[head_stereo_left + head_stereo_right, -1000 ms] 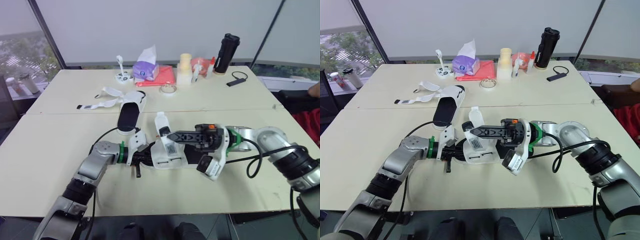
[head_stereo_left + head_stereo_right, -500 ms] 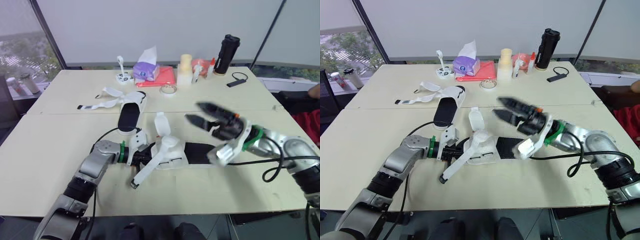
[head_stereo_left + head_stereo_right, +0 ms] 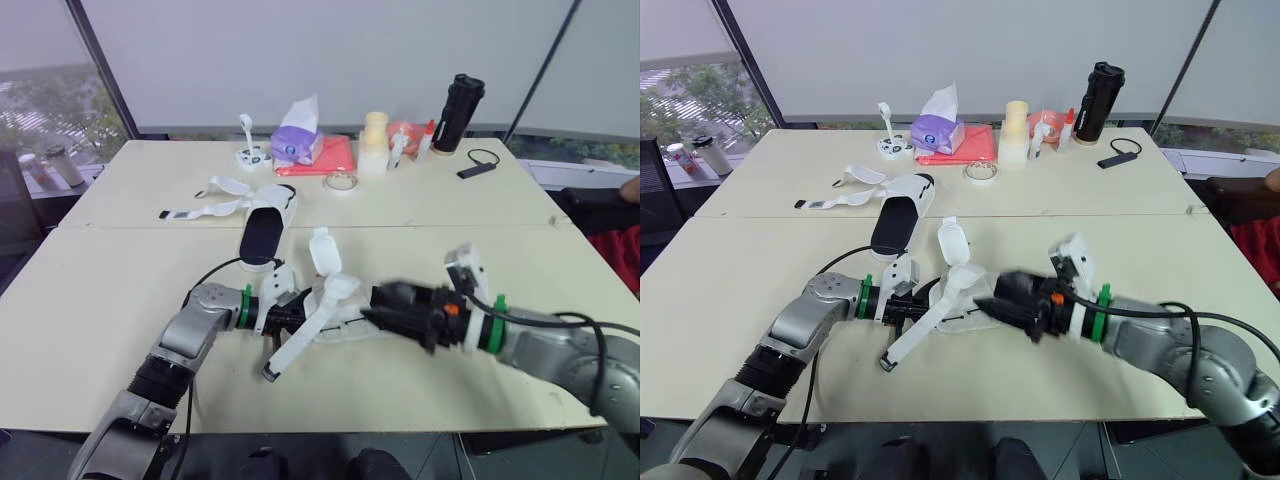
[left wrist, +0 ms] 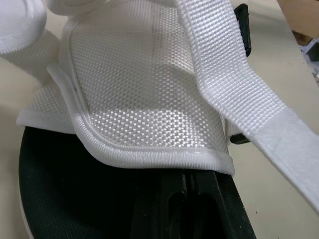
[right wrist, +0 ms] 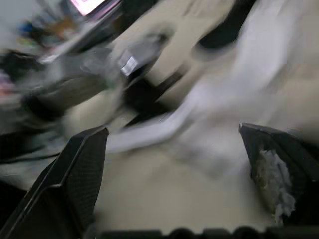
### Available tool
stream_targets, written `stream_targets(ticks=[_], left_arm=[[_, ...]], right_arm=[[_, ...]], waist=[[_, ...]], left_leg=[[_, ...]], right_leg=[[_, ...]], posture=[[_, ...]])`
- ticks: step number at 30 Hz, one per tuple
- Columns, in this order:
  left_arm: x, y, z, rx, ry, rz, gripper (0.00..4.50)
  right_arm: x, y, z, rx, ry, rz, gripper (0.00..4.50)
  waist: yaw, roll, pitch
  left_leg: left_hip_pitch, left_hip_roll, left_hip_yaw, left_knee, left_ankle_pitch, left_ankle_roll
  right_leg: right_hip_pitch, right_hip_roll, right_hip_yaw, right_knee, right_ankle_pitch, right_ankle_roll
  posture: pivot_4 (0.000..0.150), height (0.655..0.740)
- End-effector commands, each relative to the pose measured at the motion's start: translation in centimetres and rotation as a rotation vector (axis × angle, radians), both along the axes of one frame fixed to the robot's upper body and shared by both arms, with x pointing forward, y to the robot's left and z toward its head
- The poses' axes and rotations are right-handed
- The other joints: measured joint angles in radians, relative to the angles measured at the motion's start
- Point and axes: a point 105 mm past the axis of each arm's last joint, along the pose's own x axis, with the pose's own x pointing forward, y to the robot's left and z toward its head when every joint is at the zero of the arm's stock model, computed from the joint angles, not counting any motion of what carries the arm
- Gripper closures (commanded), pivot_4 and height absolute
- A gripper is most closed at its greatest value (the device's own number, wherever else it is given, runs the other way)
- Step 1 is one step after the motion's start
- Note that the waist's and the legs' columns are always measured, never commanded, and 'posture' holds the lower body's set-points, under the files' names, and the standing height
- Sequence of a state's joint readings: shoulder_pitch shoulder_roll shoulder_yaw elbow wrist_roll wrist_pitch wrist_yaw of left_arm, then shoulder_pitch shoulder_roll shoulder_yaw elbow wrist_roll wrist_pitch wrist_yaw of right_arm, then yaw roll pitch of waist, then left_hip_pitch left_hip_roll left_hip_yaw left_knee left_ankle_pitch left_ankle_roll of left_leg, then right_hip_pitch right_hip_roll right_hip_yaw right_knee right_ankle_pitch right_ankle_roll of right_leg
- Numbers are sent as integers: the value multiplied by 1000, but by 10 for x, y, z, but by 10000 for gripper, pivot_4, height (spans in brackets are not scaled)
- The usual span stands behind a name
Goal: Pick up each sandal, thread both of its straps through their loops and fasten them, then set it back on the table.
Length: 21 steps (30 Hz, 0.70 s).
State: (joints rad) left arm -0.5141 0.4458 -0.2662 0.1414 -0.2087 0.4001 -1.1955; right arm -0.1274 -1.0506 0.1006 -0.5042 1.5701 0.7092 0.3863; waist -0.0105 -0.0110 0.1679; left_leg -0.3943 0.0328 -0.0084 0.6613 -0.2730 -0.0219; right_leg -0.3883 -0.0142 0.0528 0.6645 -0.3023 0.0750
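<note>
Left gripper (image 3: pixel 283 312) is clamped on the near sandal (image 3: pixel 335 295) at the end nearest it, with a black finger tucked under the white mesh upper. The sandal lies on the table (image 3: pixel 100 290) near the front edge, between the two grippers. One strap (image 3: pixel 295 345) is loose and runs diagonally toward the front edge. A second strap tab (image 3: pixel 322 250) sticks up on the far side. Right gripper (image 3: pixel 372 308) is well above the table with fingers spread wide, tips toward the sandal's other end. They don't touch it yet.

Second sandal (image 3: pixel 262 228) is farther back, black footbed up, its straps (image 3: pixel 205 200) splayed flat to the left.

Back edge: purple tissue box (image 3: pixel 298 145), red folder (image 3: pixel 335 155), tape roll (image 3: pixel 340 181), black bottle (image 3: pixel 460 100).
</note>
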Motion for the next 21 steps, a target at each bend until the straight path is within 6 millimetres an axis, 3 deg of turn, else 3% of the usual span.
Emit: stream_targets(ticks=[1,10,21], left_arm=[[-4,-5,-6,17,10,-21,45000],[1,-9,-2,9,-21,-19,45000],[5,-10,-1,16,-41,-17,45000]], right_arm=[[-16,10,8,95,115,61,726],[-8,34,-26,118,275,44,726],[3,69,-29,208,376,68,726]], waist=[[-1,0,0],[1,0,0],[-1,0,0]], left_leg=[[0,0,0,0,0,0],[-2,-1,1,1,0,0],[-4,-1,0,1,0,0]], right_leg=[[0,0,0,0,0,0],[-2,2,0,0,0,1],[-4,2,0,0,0,1]], posture=[[1500,7400],[1500,7400],[1500,7400]])
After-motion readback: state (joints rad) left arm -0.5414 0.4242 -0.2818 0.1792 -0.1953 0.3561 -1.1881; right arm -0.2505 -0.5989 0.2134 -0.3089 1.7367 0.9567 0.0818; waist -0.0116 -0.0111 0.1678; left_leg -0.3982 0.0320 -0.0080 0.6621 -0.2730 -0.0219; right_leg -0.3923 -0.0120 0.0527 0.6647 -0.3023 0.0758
